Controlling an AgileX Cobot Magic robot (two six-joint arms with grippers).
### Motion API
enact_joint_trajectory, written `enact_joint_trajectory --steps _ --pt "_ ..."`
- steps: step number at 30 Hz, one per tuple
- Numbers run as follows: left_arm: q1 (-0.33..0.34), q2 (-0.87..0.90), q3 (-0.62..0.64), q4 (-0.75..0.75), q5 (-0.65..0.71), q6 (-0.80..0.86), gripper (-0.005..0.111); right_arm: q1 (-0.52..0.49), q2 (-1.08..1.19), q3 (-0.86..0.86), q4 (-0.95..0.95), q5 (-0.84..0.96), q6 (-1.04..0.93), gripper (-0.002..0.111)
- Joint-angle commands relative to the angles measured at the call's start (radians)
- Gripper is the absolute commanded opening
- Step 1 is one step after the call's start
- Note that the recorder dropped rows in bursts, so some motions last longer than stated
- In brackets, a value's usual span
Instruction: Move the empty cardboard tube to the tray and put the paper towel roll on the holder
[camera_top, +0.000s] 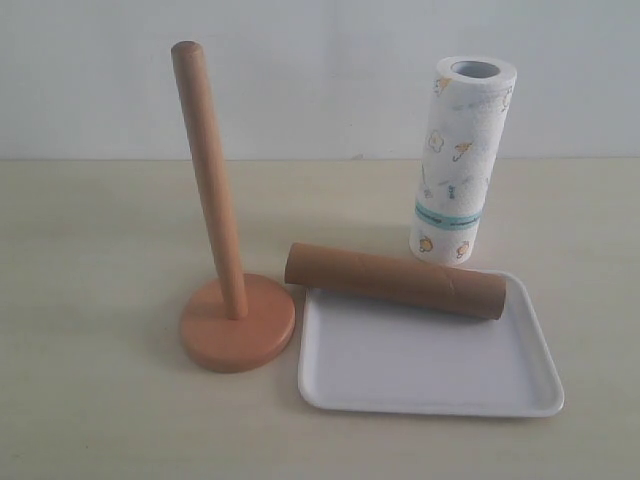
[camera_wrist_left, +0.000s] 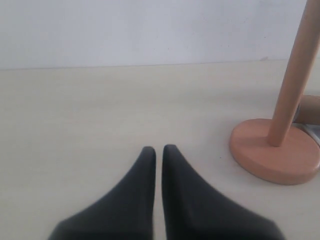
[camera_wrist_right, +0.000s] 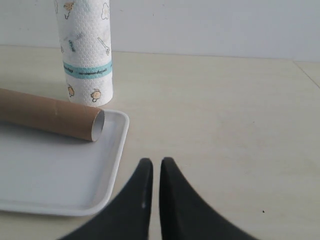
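Pale table (camera_top: 90, 430) before a plain wall (camera_top: 320, 70).
The table's top is light beige with a faint grain; the wall rises behind the table's far edge, bare and bluish white. Soft, even light leaves only faint shadows on the table.

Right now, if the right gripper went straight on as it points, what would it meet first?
Probably nothing: the right gripper, shut, points across the table toward the wall. The tray and paper towel roll lie off to one side, though depth is unclear.
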Motion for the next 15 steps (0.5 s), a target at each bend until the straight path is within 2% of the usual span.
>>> enact_joint_trajectory --steps 1,7,10,15 --pt "0.002 -0.002 0.005 -0.001 -0.005 0.004 0.004 -0.002 -0.004 0.0 -0.006 -0.009 -0.003 0.005" --pt "0.002 -0.002 0.005 -0.001 -0.005 0.004 0.004 -0.002 -0.004 0.0 -0.02 -0.021 -0.026 0.005" --pt "0.002 -0.002 0.005 -0.001 -0.005 0.004 0.004 -0.002 -0.004 0.0 -0.071 -0.073 -0.094 0.005" --pt "0.002 -0.002 0.005 -0.001 -0.005 0.004 0.004 -0.002 -0.004 0.0 -0.067 -0.184 -0.092 0.005"
